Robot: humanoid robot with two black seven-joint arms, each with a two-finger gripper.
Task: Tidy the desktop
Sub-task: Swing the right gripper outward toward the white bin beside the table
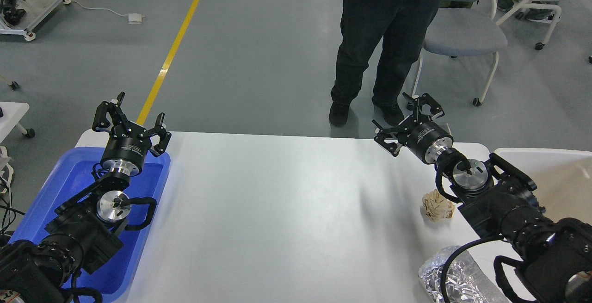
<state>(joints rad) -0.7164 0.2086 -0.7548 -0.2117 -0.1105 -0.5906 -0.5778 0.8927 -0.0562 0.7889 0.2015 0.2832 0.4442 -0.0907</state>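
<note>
The desktop (pixel 286 210) is a wide glossy white tabletop. A crumpled beige paper ball (pixel 437 205) lies on it at the right, just left of my right arm. A crumpled silver foil lump (pixel 451 280) lies at the front right edge, partly under the arm's cable. My right gripper (pixel 408 119) is open and empty, held over the far right edge of the desktop. My left gripper (pixel 127 119) is open and empty, above the far end of the blue tray (pixel 51 201).
A beige bin (pixel 555 173) stands at the right of the desktop, the blue tray at the left. A person in dark clothes (pixel 374 39) stands just beyond the far edge. Office chairs (pixel 462 34) stand behind to the right.
</note>
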